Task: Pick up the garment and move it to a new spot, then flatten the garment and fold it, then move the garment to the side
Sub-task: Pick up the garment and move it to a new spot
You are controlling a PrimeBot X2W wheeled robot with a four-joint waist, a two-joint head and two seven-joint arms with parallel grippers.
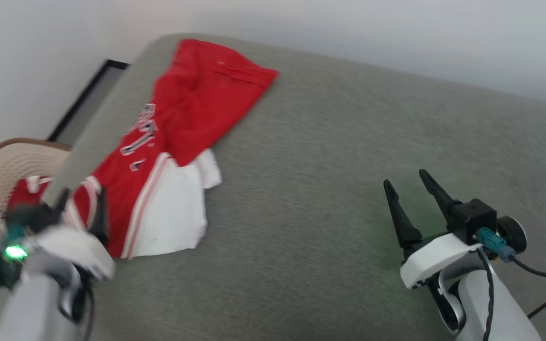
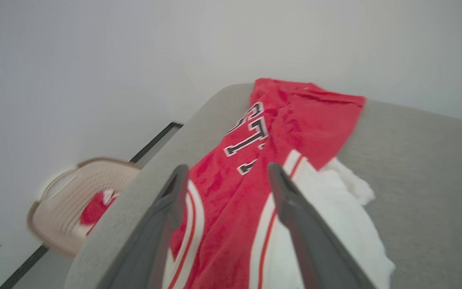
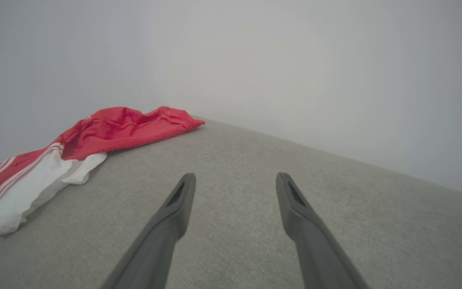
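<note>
Red jersey T-shirt with white sleeves (image 1: 183,123) lies crumpled at the left edge of the grey fabric counter (image 1: 325,189). Left tool (image 2: 227,168) hovers over its striped trim, jaws apart and empty. Right tool (image 1: 404,179) is open over bare counter. Judged: pick-up, flattening, folding and setting aside all outstanding.

Your head view looks down across the worktop (image 1: 330,189) from its near side, tilted, its left corner blurred, perhaps by motion. Your left wrist view sits close over the garment (image 2: 231,200) at the left edge. Your right wrist view skims low from farther right, sharing that garment.
</note>
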